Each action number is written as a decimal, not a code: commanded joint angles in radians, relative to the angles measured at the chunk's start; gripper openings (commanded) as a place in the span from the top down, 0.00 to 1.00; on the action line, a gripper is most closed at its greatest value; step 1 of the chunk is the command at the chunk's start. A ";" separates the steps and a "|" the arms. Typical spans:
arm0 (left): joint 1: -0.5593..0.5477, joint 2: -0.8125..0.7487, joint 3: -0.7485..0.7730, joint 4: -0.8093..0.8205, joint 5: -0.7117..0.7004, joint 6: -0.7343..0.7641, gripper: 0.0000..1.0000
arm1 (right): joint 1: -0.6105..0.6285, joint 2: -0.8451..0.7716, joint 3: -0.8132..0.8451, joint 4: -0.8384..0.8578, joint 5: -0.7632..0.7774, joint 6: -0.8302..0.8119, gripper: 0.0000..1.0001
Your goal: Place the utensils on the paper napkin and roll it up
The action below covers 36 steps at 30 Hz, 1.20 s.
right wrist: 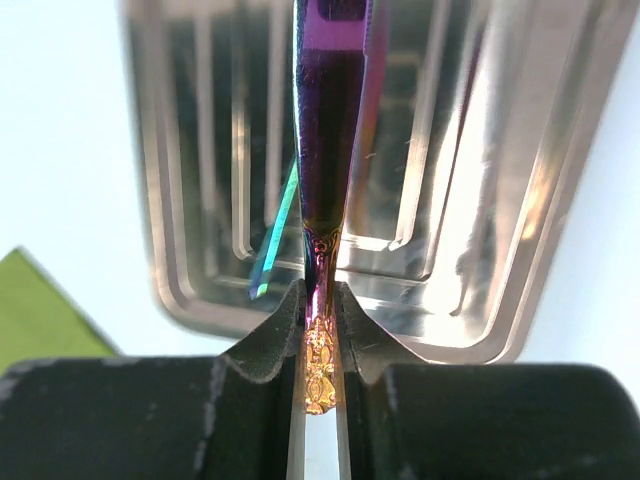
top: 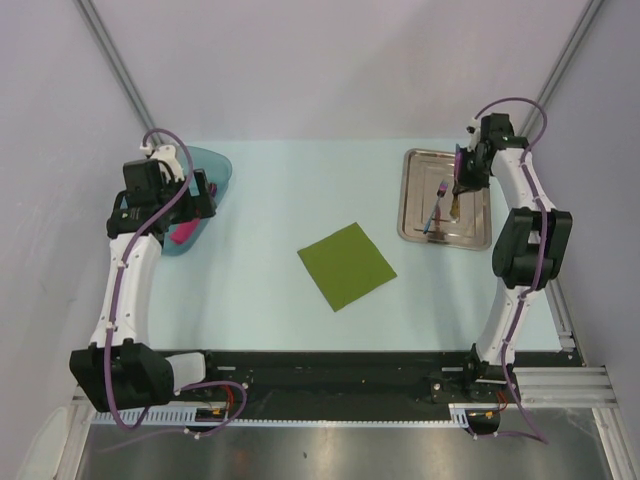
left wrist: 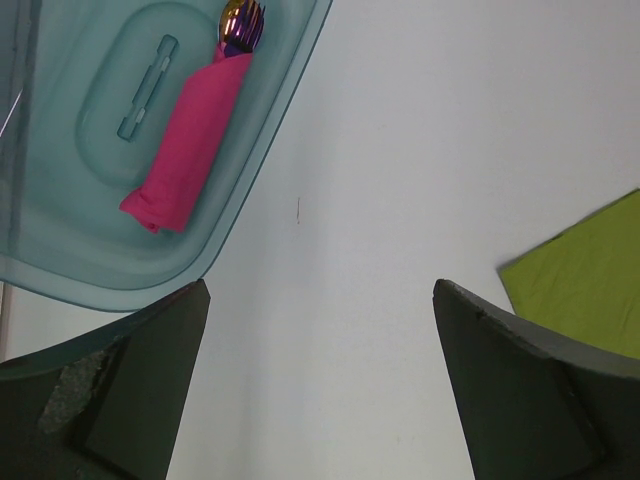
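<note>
This is a robotics lab test cell. Plain grey walls (top: 330, 60) with bare metal struts (top: 112, 60) close in a pale table (top: 260, 300) on three sides. Two white arms, left (top: 135, 265) and right (top: 525, 245), are bolted to a black rail (top: 330, 365) along the near edge, with purple cables (top: 515, 100) looped along them. An aluminium beam (top: 560, 383) lies at the near right corner. A napkin (top: 346, 265), tray (top: 408, 200) and tub (top: 222, 168) lie well apart.

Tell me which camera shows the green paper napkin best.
The top external view: the whole napkin lies flat and unobstructed, all four corners visible. The left wrist view catches only one corner of it at its right edge; the right wrist view shows only a blurred corner at lower left.
</note>
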 commanded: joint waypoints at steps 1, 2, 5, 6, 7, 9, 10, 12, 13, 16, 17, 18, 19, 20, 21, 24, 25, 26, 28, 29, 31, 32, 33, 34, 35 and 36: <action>-0.004 -0.044 -0.004 0.035 -0.029 -0.022 0.00 | 0.074 -0.142 -0.089 0.068 -0.040 0.102 1.00; -0.004 -0.044 -0.007 0.034 -0.036 -0.025 0.00 | 0.115 -0.159 -0.140 0.082 -0.043 0.122 1.00; -0.004 -0.047 -0.010 0.035 -0.086 -0.053 0.00 | 0.184 -0.231 -0.290 0.166 -0.061 0.186 1.00; -0.004 -0.053 -0.013 0.038 -0.123 -0.087 0.00 | 0.228 -0.246 -0.321 0.206 -0.061 0.202 1.00; -0.004 -0.053 -0.017 0.038 -0.125 -0.099 0.00 | 0.250 -0.269 -0.344 0.217 -0.055 0.217 1.00; -0.004 -0.067 -0.033 0.052 -0.181 -0.131 0.00 | 0.314 -0.283 -0.379 0.231 -0.038 0.254 1.00; -0.004 -0.073 -0.040 0.060 -0.212 -0.139 0.00 | 0.337 -0.286 -0.387 0.237 -0.034 0.265 1.00; -0.004 -0.079 -0.060 0.076 -0.236 -0.154 0.00 | 0.370 -0.298 -0.414 0.268 -0.014 0.309 1.00; -0.004 -0.085 -0.067 0.083 -0.258 -0.159 0.01 | 0.405 -0.300 -0.421 0.277 0.000 0.325 1.00; -0.004 -0.087 -0.080 0.095 -0.275 -0.174 0.00 | 0.472 -0.285 -0.436 0.303 0.031 0.387 1.00; -0.005 -0.085 -0.082 0.099 -0.285 -0.179 0.00 | 0.494 -0.266 -0.436 0.309 0.042 0.397 1.00; -0.004 -0.085 -0.088 0.099 -0.289 -0.182 0.00 | 0.511 -0.254 -0.435 0.312 0.075 0.418 1.00; -0.004 -0.085 -0.091 0.101 -0.293 -0.183 0.00 | 0.525 -0.242 -0.430 0.315 0.084 0.426 1.00; -0.004 -0.087 -0.097 0.103 -0.296 -0.188 0.00 | 0.549 -0.231 -0.427 0.312 0.103 0.438 1.00; -0.005 -0.085 -0.102 0.103 -0.298 -0.188 0.00 | 0.558 -0.205 -0.427 0.312 0.111 0.452 1.00; -0.005 -0.088 -0.122 0.109 -0.296 -0.194 0.00 | 0.597 -0.160 -0.406 0.305 0.111 0.489 1.00; -0.004 -0.090 -0.128 0.110 -0.292 -0.194 0.00 | 0.606 -0.151 -0.401 0.306 0.106 0.496 1.00; -0.005 -0.090 -0.136 0.116 -0.284 -0.191 0.00 | 0.614 -0.142 -0.390 0.305 0.109 0.503 1.00; -0.004 -0.091 -0.145 0.116 -0.283 -0.194 0.01 | 0.635 -0.116 -0.376 0.300 0.118 0.522 1.00; -0.004 -0.093 -0.149 0.118 -0.283 -0.197 0.00 | 0.641 -0.110 -0.366 0.297 0.129 0.529 1.00; -0.005 -0.096 -0.154 0.118 -0.284 -0.200 0.00 | 0.651 -0.088 -0.356 0.288 0.140 0.541 1.00; -0.005 -0.097 -0.159 0.119 -0.284 -0.202 0.00 | 0.652 -0.084 -0.356 0.283 0.140 0.558 1.00; -0.005 -0.097 -0.159 0.121 -0.286 -0.202 0.00 | 0.655 -0.079 -0.359 0.280 0.167 0.565 1.00; -0.004 -0.097 -0.160 0.119 -0.292 -0.202 0.00 | 0.657 -0.073 -0.361 0.280 0.169 0.570 1.00; -0.005 -0.099 -0.163 0.121 -0.293 -0.203 0.00 | 0.658 -0.071 -0.364 0.277 0.178 0.584 1.00; -0.005 -0.100 -0.166 0.122 -0.296 -0.202 0.00 | 0.661 -0.070 -0.369 0.277 0.184 0.588 1.00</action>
